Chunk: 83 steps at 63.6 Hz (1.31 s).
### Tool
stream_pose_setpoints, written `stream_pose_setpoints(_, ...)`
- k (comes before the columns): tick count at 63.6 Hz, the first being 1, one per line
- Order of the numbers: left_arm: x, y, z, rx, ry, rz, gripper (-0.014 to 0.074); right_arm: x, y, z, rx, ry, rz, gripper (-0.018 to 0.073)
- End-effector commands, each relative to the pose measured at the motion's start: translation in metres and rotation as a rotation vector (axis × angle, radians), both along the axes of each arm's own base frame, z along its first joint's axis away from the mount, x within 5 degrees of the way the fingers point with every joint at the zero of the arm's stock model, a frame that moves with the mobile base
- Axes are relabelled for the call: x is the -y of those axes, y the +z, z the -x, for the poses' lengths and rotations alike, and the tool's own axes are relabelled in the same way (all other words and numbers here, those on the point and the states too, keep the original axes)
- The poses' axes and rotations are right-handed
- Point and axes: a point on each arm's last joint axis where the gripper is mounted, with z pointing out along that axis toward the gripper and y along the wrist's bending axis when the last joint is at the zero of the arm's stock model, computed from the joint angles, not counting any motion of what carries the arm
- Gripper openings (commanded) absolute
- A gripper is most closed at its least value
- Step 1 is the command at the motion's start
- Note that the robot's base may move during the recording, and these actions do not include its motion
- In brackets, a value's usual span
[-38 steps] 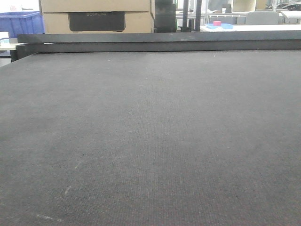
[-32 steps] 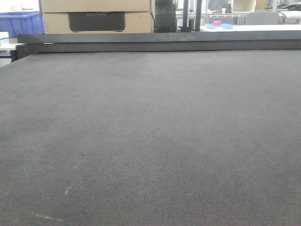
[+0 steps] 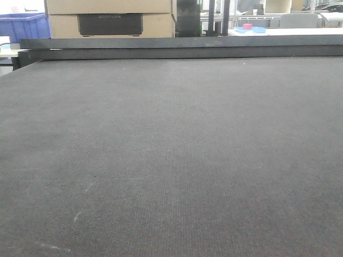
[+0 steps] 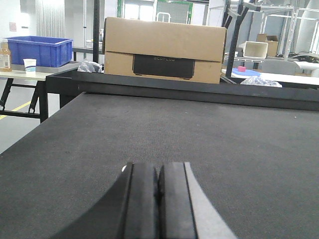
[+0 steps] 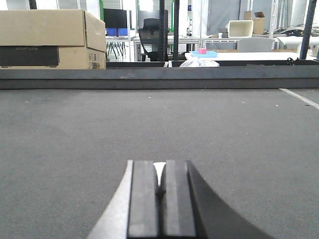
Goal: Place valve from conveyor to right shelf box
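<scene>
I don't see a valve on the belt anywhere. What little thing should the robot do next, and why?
Probably open the right pincer and wait. The conveyor shows no valve in any view, so there is nothing to reach for. That pincer and the left pincer are both shut on nothing, just above the belt.
</scene>
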Motion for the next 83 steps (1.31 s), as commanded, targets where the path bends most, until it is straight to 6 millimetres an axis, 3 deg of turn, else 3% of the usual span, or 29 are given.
stream_pose_setpoints(1, 0.000, 0.004, 0.001, 0.037, -0.005, 0.006, -0.0111, 0.000, 0.002, 0.000, 0.027, -0.004, 0.002, -0.0163)
stream_pose_setpoints(17, 0.000, 0.008, 0.001, 0.078, -0.008, 0.010, -0.0111, 0.000, 0.003, 0.000, 0.034, -0.004, 0.002, -0.0163)
stream_pose_setpoints(22, 0.000, 0.009, 0.002, 0.077, -0.008, 0.028, -0.0111, 0.000, 0.011, 0.001, 0.124, -0.007, 0.003, -0.0163)
stream_pose_setpoints(28, -0.001, 0.027, 0.006, 0.031, -0.009, 0.062, -0.0111, 0.001, 0.016, 0.002, 0.170, -0.008, 0.002, -0.0163)
stream_pose_setpoints(39, -0.003, 0.067, 0.020, -0.116, 0.001, 0.029, -0.0111, 0.001, 0.056, 0.012, 0.132, -0.004, 0.003, -0.0163)
stream_pose_setpoints(47, -0.004, 0.095, 0.015, -0.201, 0.024, -0.020, -0.0111, 0.000, 0.081, 0.011, 0.024, 0.000, 0.008, -0.0163)
stream_pose_setpoints(56, -0.002, 0.123, -0.011, -0.371, 0.040, -0.056, -0.0111, 0.000, 0.102, -0.006, -0.124, 0.002, 0.013, -0.0163)
stream_pose_setpoints(67, 0.005, 0.150, -0.063, -0.551, 0.039, -0.072, -0.0111, -0.002, 0.122, -0.039, -0.406, 0.008, 0.023, -0.0163)
stream_pose_setpoints(83, 0.013, 0.164, -0.126, -0.676, 0.043, -0.092, -0.0111, -0.004, 0.136, -0.097, -0.793, 0.015, 0.035, -0.0163)
